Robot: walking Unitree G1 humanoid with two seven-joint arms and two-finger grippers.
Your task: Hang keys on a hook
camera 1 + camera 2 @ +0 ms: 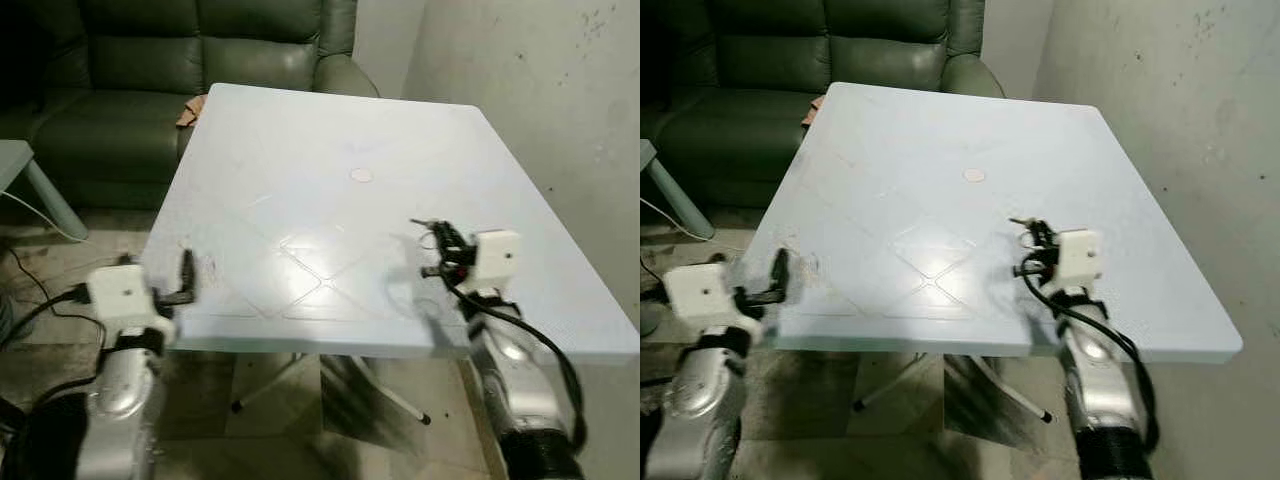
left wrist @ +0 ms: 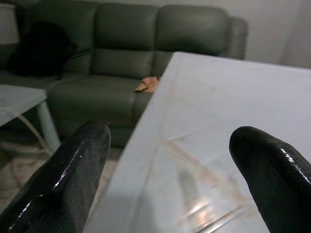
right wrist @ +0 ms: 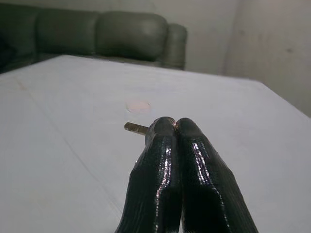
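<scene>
Keys (image 3: 134,128) peek out from our right gripper (image 3: 176,127), pinched between its closed fingers right of centre over the white table (image 1: 300,150). At lower left our left gripper (image 2: 170,145) hangs spread and empty by the table's edge. With so thin a pinch, we judge a jolt could shake them loose.
</scene>
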